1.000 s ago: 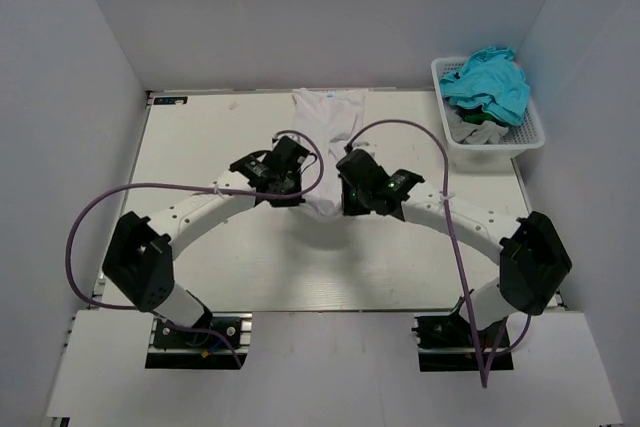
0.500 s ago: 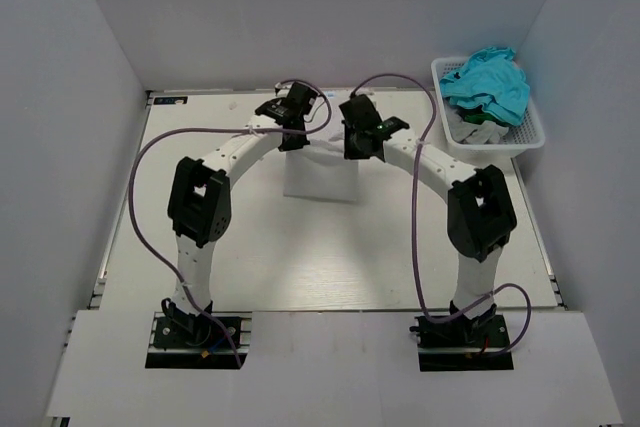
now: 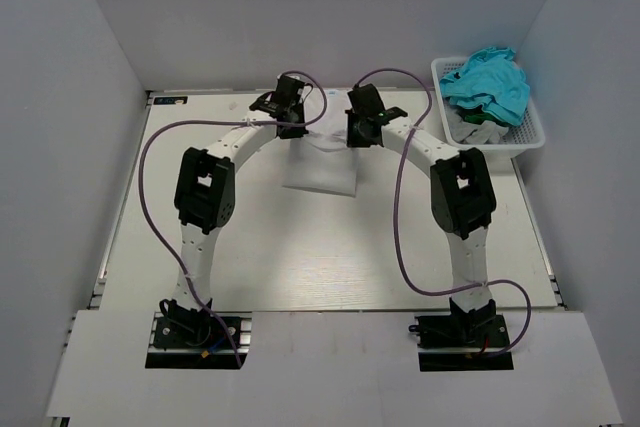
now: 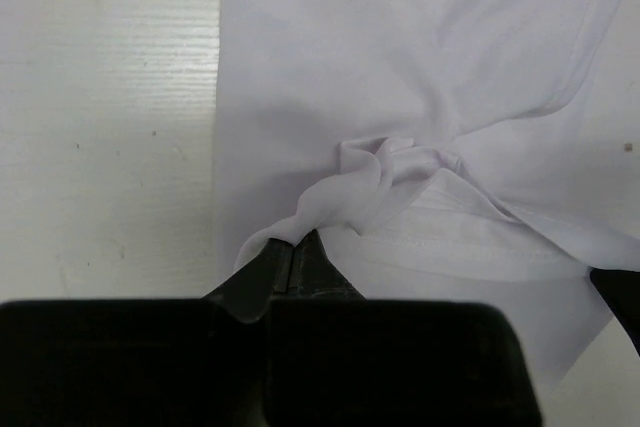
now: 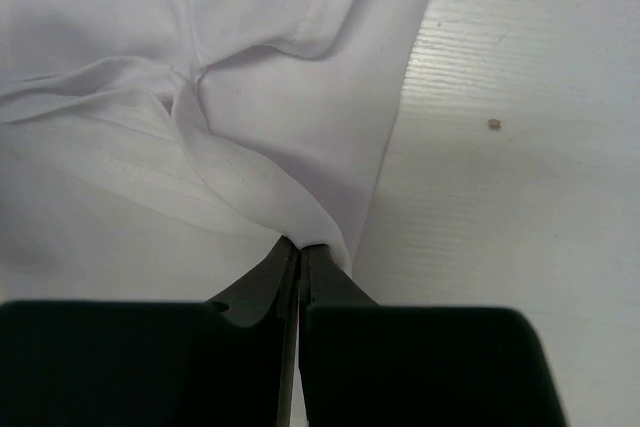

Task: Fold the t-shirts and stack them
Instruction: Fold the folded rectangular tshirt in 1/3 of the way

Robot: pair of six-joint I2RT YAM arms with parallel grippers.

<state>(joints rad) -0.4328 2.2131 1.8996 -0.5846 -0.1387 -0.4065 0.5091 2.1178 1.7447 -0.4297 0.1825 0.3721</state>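
So the white t-shirt (image 3: 320,175) is being folded left of the basket (image 3: 500,145), clamped by left gripper (image 4: 293,247) and right gripper (image 5: 298,244), other t-shirts (image 3: 487,82) being left unstacked inside it.

Robot lab test cell, plain white panels (image 3: 80,47) boxing in three sides, pale wood-grain tabletop (image 3: 300,247), left arm (image 3: 203,192) and right arm (image 3: 460,197) bolted on base plates (image 3: 228,331) at near edge, purple cables (image 3: 141,177) looping loose, white mesh basket (image 3: 536,125) of shirts (image 3: 487,82) at far right corner.

Left arm (image 3: 193,252) and right arm (image 3: 470,259) look identical: white tubes, chunky black joints, loose purple cable (image 3: 141,182) each, black jaws.
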